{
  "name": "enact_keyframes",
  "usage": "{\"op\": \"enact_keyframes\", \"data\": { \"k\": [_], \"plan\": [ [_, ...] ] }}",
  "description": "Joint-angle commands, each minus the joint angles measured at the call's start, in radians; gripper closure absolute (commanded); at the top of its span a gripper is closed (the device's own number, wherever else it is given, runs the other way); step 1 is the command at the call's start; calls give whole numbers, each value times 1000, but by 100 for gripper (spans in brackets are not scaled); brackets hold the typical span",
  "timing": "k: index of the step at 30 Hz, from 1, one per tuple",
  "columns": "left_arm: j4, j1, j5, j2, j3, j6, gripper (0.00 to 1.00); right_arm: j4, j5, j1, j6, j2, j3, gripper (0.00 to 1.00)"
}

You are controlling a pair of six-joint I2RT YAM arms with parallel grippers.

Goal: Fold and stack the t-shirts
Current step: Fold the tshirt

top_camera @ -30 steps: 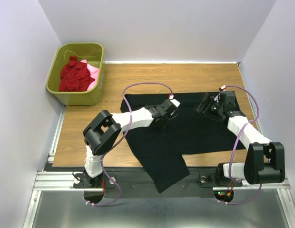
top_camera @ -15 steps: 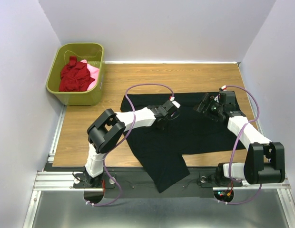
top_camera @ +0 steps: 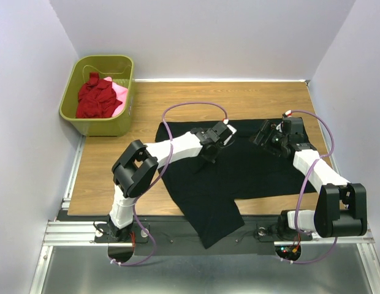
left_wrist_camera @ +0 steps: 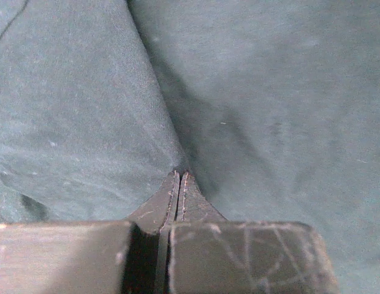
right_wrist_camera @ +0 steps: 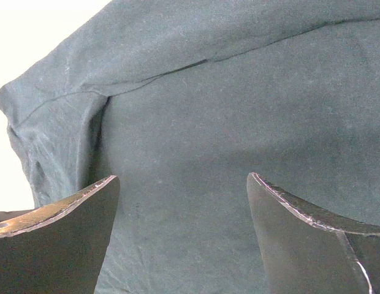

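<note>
A large black t-shirt (top_camera: 257,171) lies spread on the wooden table, with one part hanging over the near edge. My left gripper (top_camera: 209,152) is down on its middle, shut, and a ridge of the black cloth (left_wrist_camera: 171,128) runs up into the closed tips (left_wrist_camera: 179,174). My right gripper (top_camera: 262,136) hovers open over the shirt's far right part, black fabric (right_wrist_camera: 239,110) showing between its spread fingers (right_wrist_camera: 181,179) and the shirt's edge at the left. A dark red t-shirt (top_camera: 95,98) and a pink one (top_camera: 120,92) lie crumpled in the basket.
The olive-green plastic basket (top_camera: 127,105) stands at the table's far left corner. Bare wood (top_camera: 110,171) shows left of the black shirt and behind it. White walls close in on three sides, and a metal rail (top_camera: 196,231) runs along the near edge.
My left gripper has closed on a pinch of the black shirt, and its wrist shifted slightly to the right. The right arm has stayed where it was, open.
</note>
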Motion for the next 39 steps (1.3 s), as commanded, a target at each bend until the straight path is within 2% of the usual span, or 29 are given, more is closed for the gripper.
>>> {"op": "enact_keyframes", "data": {
  "k": [1,7,12,15,27,31,38,39],
  "plan": [
    [-113,-3,91,-46,83,-37,100,28,-13,-1,2,-18,2,10],
    [-121,-1,156,-48,80,-57,100,28,-43,1,-5,-15,6,10],
    [-101,25,171,-32,71,-39,95,28,-71,-1,-16,8,8,10],
    [-76,58,147,-26,78,-13,87,30,-91,-1,-21,25,8,10],
    [-35,229,140,66,195,108,87,30,-123,-1,-51,57,22,10],
    [-20,273,131,109,223,136,77,36,-165,5,-64,78,39,10],
    [-6,338,65,152,301,107,77,45,-180,56,-77,109,72,10],
    [3,341,48,150,309,102,73,45,-178,65,-79,111,74,10]
  ]
}}
